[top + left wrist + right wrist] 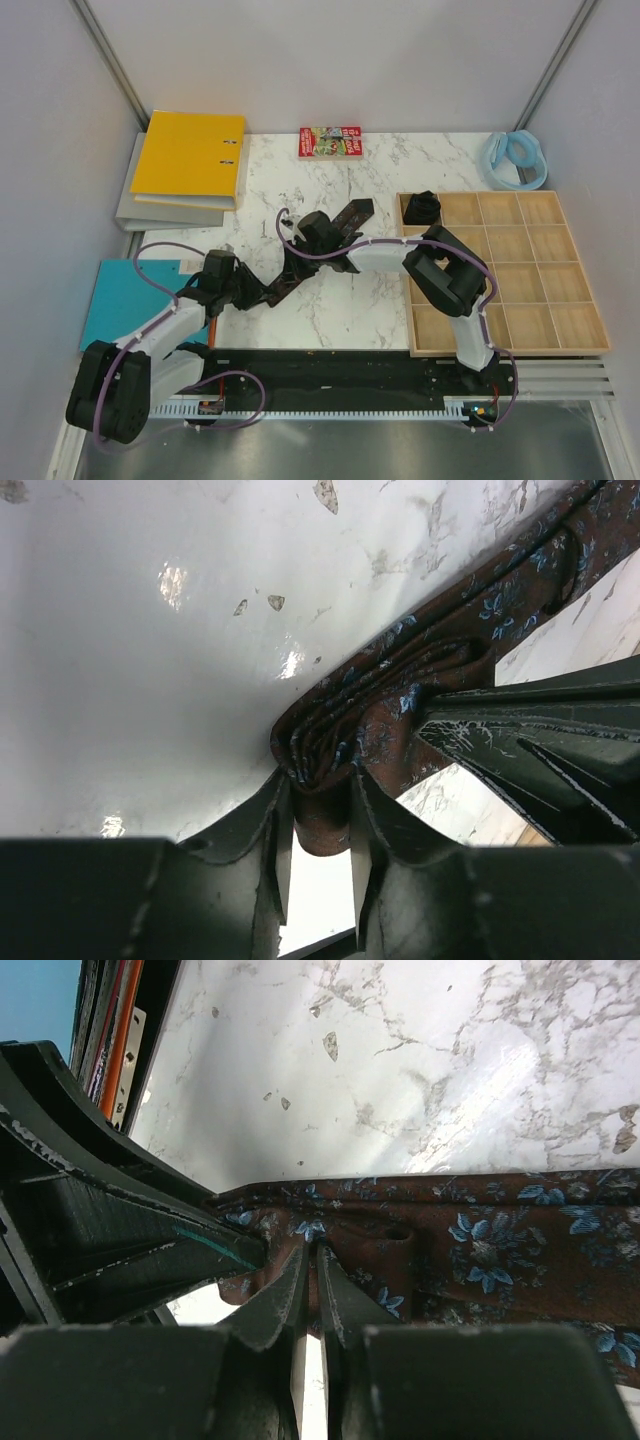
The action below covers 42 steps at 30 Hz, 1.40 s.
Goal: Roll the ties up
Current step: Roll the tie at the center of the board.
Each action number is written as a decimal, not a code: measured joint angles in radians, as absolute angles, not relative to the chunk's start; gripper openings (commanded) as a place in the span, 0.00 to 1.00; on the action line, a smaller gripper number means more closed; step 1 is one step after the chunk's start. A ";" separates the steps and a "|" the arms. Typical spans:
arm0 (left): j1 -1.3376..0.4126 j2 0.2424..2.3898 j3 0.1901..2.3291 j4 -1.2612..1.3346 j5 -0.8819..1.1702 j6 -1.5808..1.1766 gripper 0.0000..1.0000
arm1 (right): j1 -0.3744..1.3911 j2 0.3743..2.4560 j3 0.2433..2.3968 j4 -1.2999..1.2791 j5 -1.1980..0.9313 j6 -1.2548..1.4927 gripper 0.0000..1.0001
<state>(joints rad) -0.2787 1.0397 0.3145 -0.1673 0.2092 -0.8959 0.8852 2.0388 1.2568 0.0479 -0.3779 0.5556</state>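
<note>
A dark brown tie [352,213] with blue flowers lies diagonally on the marble, its wide pointed end toward the back. Its near end is folded into a small coil [330,740]. My left gripper [318,780] [250,292] holds that coil, with the fabric filling the gap between its fingers. My right gripper [312,1252] [297,262] is pinched shut on the tie [500,1250] just beside the coil, its jaws nearly touching. The two grippers almost meet. Another tie, a dark coil [423,207], sits in the back-left compartment of the wooden tray [500,350].
A yellow binder [190,155] lies on a grey one [165,212] at the back left. A teal sheet [125,300] is at the near left, a small book [329,141] at the back edge and a pale blue band [515,158] at the back right.
</note>
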 measured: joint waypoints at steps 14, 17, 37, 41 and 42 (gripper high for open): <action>-0.287 1.032 0.438 -0.359 0.173 -0.898 0.13 | 0.877 2.041 1.340 -0.041 -0.371 0.642 0.18; -0.287 1.003 0.460 -0.410 0.167 -0.897 0.11 | 0.877 2.017 1.364 -0.088 -0.325 0.656 0.17; -0.287 0.915 0.469 -0.553 0.166 -0.897 0.02 | 0.922 1.999 1.285 -0.093 -0.275 0.742 0.15; -0.287 0.906 0.479 -0.583 0.166 -0.897 0.02 | 0.942 2.021 1.285 -0.078 -0.275 0.752 0.14; -0.287 0.905 0.484 -0.591 0.166 -0.896 0.02 | 0.945 2.023 1.285 -0.074 -0.275 0.756 0.14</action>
<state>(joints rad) -0.2874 0.9047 0.4839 -0.5915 0.1658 -0.8959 0.9451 2.0228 1.2854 -0.0738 -0.2752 0.7555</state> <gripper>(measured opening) 0.261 0.148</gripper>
